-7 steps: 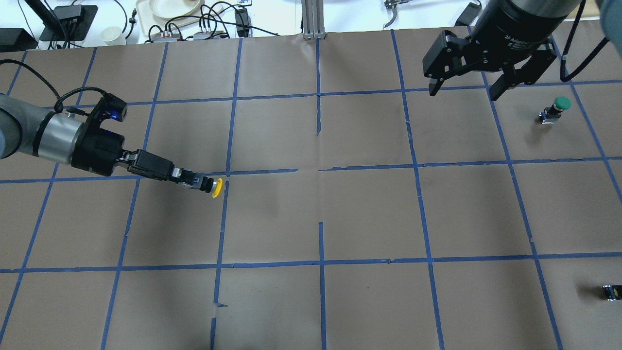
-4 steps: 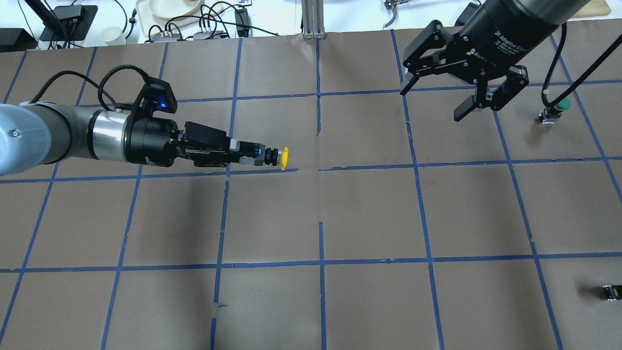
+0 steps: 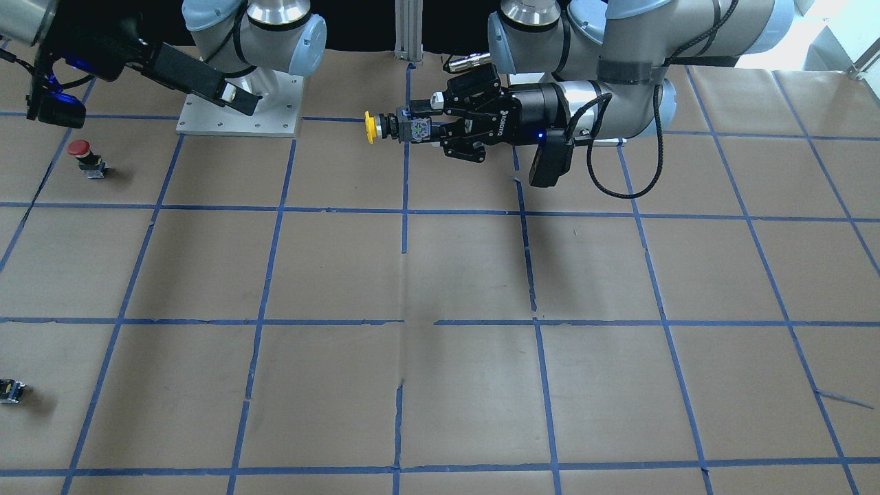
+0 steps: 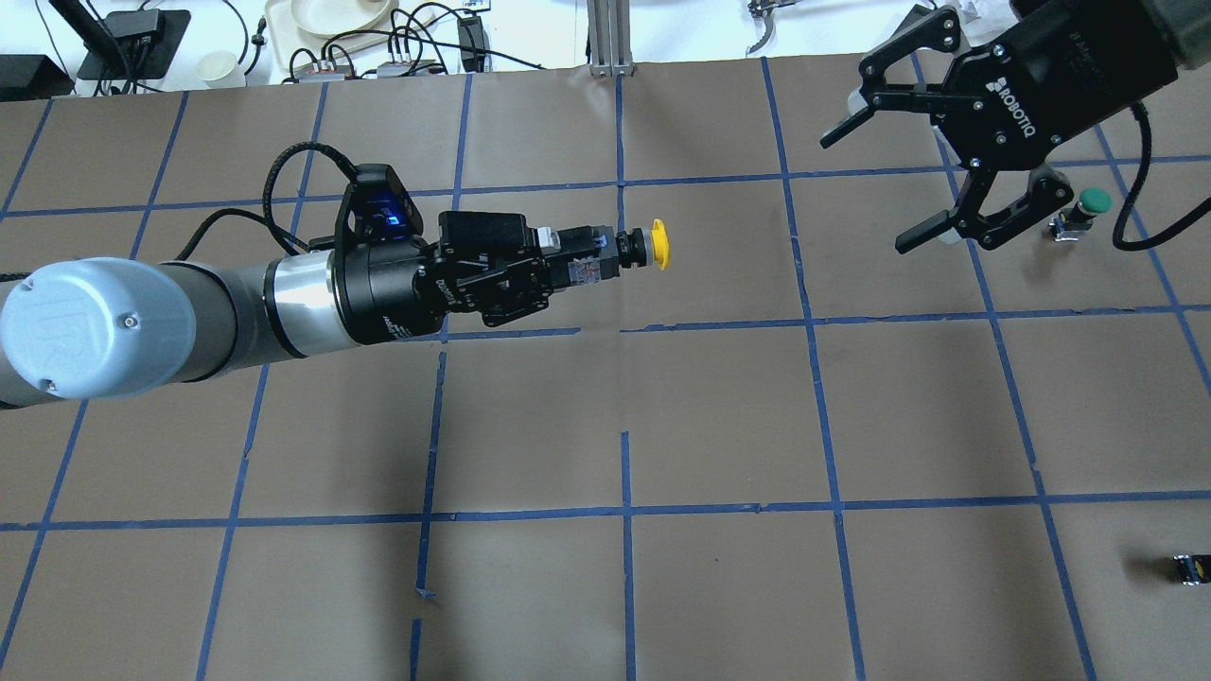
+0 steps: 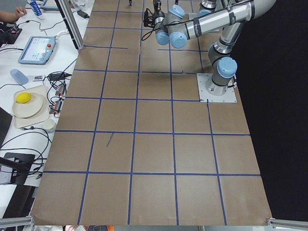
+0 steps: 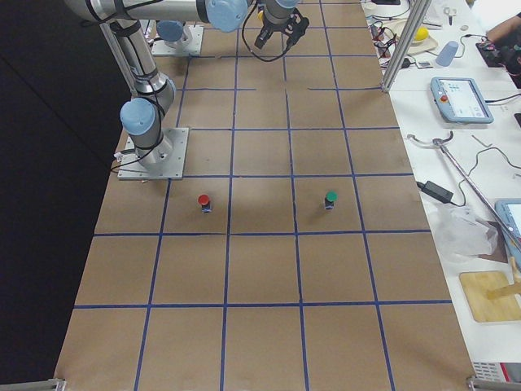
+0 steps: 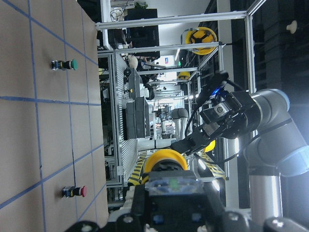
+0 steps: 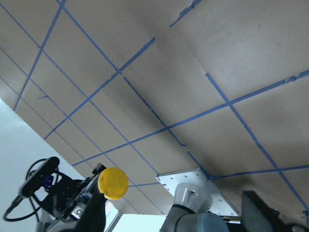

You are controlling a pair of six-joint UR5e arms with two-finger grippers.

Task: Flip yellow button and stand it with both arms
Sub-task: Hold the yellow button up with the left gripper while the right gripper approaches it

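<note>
My left gripper (image 4: pixel 568 262) is shut on the black and grey body of the yellow button (image 4: pixel 660 245) and holds it level in the air, above the table. The cap points toward my right arm. In the front view the yellow button (image 3: pixel 370 127) sticks out of the left gripper (image 3: pixel 421 128). My right gripper (image 4: pixel 880 182) is open and empty. It hangs in the air well to the right of the cap, apart from it. The right wrist view shows the cap (image 8: pixel 113 183) face on. The left wrist view shows the cap (image 7: pixel 166 162) just past its fingers.
A green-capped button (image 4: pixel 1088 204) stands just right of the right gripper. A red-capped button (image 3: pixel 81 152) stands at the front view's left. Its body shows at the top view's right edge. The brown paper table (image 4: pixel 719 416) has a blue tape grid.
My left gripper has carried the yellow button up and to the right, toward the table's middle. My right gripper has shifted and turned, and stays open.
</note>
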